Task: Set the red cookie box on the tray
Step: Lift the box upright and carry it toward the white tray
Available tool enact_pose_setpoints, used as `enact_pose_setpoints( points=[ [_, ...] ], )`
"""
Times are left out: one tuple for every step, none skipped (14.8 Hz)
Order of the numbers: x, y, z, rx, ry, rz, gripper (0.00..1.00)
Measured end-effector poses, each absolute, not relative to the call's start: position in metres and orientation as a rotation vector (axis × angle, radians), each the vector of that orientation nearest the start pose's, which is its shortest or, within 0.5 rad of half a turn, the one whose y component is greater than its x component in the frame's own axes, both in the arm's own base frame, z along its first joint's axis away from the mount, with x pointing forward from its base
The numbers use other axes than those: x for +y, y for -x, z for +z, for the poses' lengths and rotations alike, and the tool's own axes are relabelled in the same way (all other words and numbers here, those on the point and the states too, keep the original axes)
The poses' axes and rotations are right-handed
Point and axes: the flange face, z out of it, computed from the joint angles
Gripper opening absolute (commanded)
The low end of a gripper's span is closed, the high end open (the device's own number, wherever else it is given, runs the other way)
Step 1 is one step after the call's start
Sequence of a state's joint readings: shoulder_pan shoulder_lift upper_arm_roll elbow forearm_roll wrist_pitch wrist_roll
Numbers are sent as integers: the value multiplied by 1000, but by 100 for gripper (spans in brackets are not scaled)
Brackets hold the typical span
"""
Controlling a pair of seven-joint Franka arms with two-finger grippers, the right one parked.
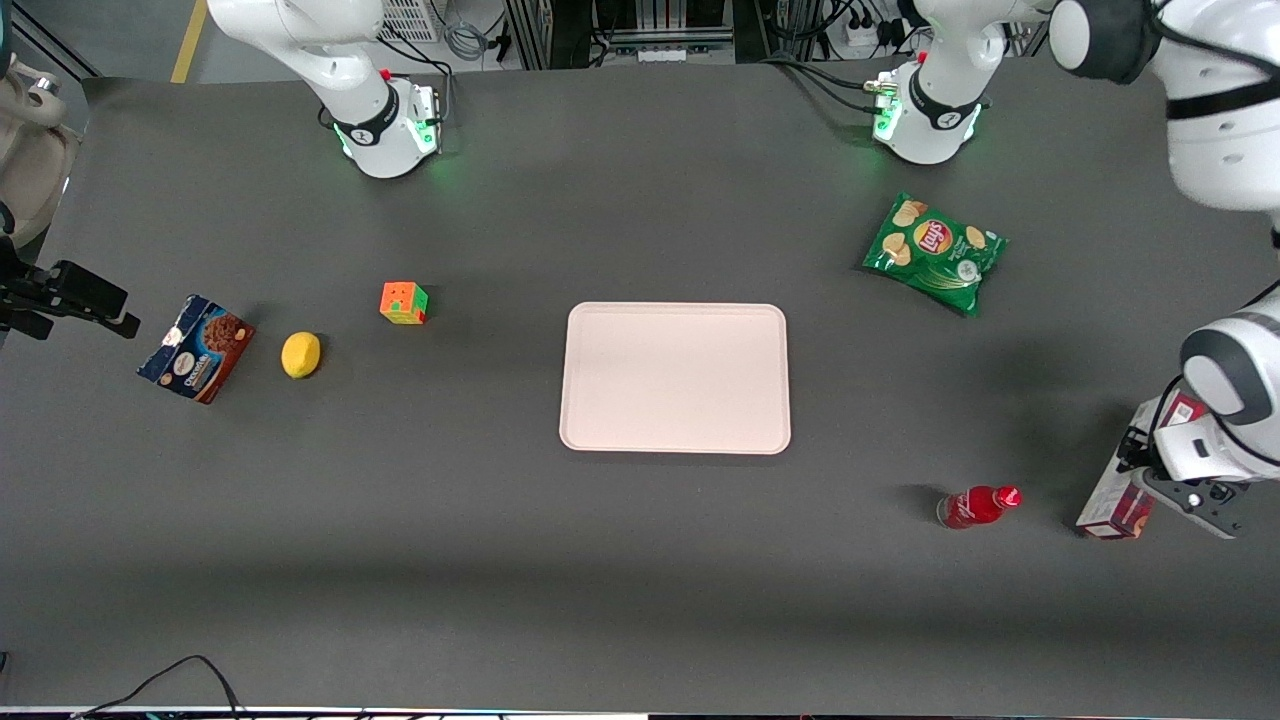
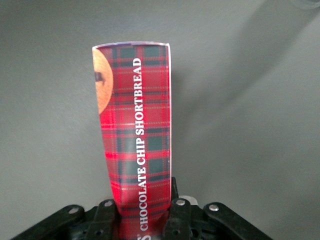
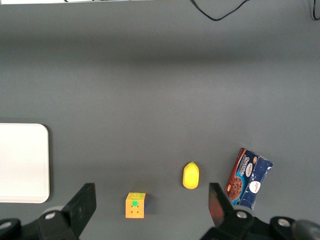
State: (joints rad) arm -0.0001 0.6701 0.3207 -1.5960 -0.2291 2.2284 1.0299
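Tool: the tool (image 2: 145,220) is at the working arm's end of the bench (image 1: 640,560), low over the red box. In the wrist view the box passes between its two fingers (image 2: 107,215) and the fingers lie close against the box sides, so I judge it closed on the box.
Red box: the red box (image 2: 135,130) is at the working arm's end of the bench, near the edge, well apart from the tray. In the front view only parts of it show (image 1: 1112,505) under the arm.
Lifted or not: I cannot tell if the box rests on the bench or is already a little above it.
Tray: the tray (image 1: 675,378) lies flat in the middle of the bench, with nothing on it.
Done: the grasp seems made.
Left: lift the box, carry it toward the middle, lower it on the tray, release.
Bottle: a red bottle (image 1: 978,506) lies between the box and the tray, a little nearer to the front camera than the tray; the path should pass above it.
Other things: a chips bag (image 1: 934,253) farther from the camera; a lemon (image 1: 301,354), a cube (image 1: 404,302) and a blue box (image 1: 196,348) toward the parked arm's end.
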Motion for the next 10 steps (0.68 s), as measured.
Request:
enact_pose_setpoints(
  points=[
    [180, -667, 273, 924, 3026, 50, 12],
    [174, -661, 292, 874, 3080, 93, 12],
    [167, -656, 313, 823, 3128, 132, 12],
    [157, -651, 333, 773, 3166, 163, 12],
    [145, -647, 352, 734, 3196, 183, 12],
    [130, -643, 372, 707, 3221, 193, 12],
    [112, -641, 389, 688, 3239, 194, 12],
    [91, -639, 405, 673, 3252, 191, 12],
    [67, -636, 418, 649, 3265, 190, 12],
    [40, -632, 429, 607, 3281, 197, 12]
  ],
)
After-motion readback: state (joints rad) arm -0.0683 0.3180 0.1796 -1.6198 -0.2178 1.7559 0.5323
